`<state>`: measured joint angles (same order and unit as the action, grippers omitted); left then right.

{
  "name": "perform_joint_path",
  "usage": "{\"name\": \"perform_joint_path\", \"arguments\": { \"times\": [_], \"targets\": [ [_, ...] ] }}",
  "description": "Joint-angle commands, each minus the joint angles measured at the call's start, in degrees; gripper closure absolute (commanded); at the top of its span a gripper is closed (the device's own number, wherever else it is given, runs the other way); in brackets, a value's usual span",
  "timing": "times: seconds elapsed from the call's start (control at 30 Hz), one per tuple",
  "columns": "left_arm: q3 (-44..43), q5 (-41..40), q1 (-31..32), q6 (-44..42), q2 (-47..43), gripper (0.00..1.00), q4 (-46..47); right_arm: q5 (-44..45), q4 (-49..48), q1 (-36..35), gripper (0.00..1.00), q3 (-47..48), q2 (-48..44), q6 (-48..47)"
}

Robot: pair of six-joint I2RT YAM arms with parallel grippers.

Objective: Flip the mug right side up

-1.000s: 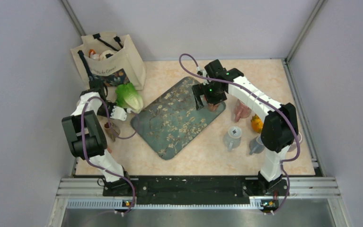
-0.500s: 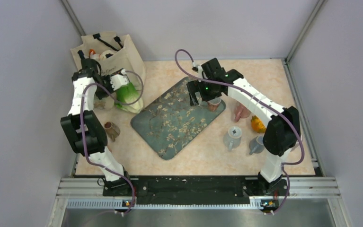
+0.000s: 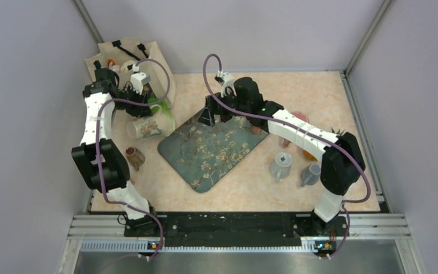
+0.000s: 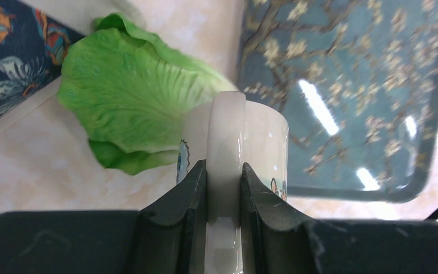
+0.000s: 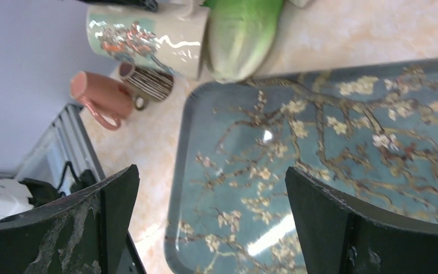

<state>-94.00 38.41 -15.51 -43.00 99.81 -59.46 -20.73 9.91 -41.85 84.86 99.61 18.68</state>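
The left gripper (image 4: pixel 223 174) is clamped on the pale handle of the floral mug (image 4: pixel 265 142), which is tipped on its side just beside the lettuce (image 4: pixel 131 103), near the tray (image 4: pixel 370 85). The right gripper (image 5: pixel 211 177) hovers over that tray with its fingers spread wide. A pink cup (image 5: pixel 93 94) and a striped cup (image 5: pixel 148 80) are near the mug

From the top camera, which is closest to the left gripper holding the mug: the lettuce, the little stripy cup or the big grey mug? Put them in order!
1. Lettuce: right beside the left gripper and its mug.
2. Stripy cup: on the left side, closer to the arm bases.
3. Grey mug: far off on the right, beyond the tray.
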Motion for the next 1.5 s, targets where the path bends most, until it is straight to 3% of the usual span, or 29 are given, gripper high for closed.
{"name": "perform_joint_path", "arguments": {
  "times": [0.0, 0.17, 0.47, 0.53, 0.67, 0.83, 0.93, 1.03, 1.13, 1.2, 1.23, 1.3, 1.33, 1.47],
  "targets": [
    [0.98, 11.31, 2.49, 14.21, -7.05, 1.00, 6.64, -5.40, -15.74, -0.25, 0.01, 0.08, 1.35, 6.79],
    [1.78, 15.58, 5.83, 23.87, -9.44, 1.00, 11.86, -10.24, -18.04, -0.25, 0.01, 2.85, 5.54, 9.73],
    [-0.62, 21.02, 11.27, 30.68, -10.39, 1.00, 13.81, -13.15, -15.93, -0.06, 0.01, 8.50, 9.72, 8.85],
    [-1.20, 21.98, 12.05, 32.49, -10.34, 1.00, 14.69, -14.40, -15.91, 0.34, 0.05, 9.07, 9.63, 8.46],
    [-1.22, 23.17, 12.54, 40.08, -9.87, 1.00, 20.13, -24.78, -22.20, 0.45, 0.25, 9.16, 10.93, 14.64],
    [-0.57, 23.86, 13.75, 50.64, -9.56, 1.00, 30.97, -33.31, -50.54, 0.43, 0.61, 4.69, 13.73, 36.80],
    [0.11, 23.08, 14.05, 51.97, -9.47, 1.00, 32.60, -33.40, -53.89, 0.44, 0.83, 4.78, 13.70, 39.19],
    [1.91, 22.79, 14.08, 52.56, -9.79, 1.00, 34.00, -33.79, -56.78, 0.90, 0.98, 5.15, 13.48, 41.87],
    [3.30, 22.29, 13.97, 51.93, -9.85, 1.00, 35.00, -33.17, -58.06, 1.48, 1.00, 4.37, 12.78, 44.12],
    [3.95, 21.38, 13.93, 51.76, -9.40, 1.00, 35.68, -31.03, -53.28, 1.69, 1.00, 3.38, 11.31, 40.77],
    [3.99, 19.93, 13.88, 51.71, -8.97, 0.91, 35.57, -28.89, -48.75, 1.79, 1.00, 3.04, 10.44, 37.73],
    [3.84, 17.23, 13.57, 50.92, -7.74, 0.46, 35.03, -22.14, -36.27, 1.90, 1.00, 2.93, 8.52, 29.07],
    [3.82, 16.20, 13.23, 50.21, -7.29, 0.33, 34.68, -18.76, -30.53, 2.00, 1.00, 3.01, 7.42, 24.37],
    [4.47, 12.08, 13.06, 46.35, -5.76, 0.02, 33.56, -9.16, -16.68, 2.07, 1.00, 2.92, 5.85, 13.51]
  ]
}}
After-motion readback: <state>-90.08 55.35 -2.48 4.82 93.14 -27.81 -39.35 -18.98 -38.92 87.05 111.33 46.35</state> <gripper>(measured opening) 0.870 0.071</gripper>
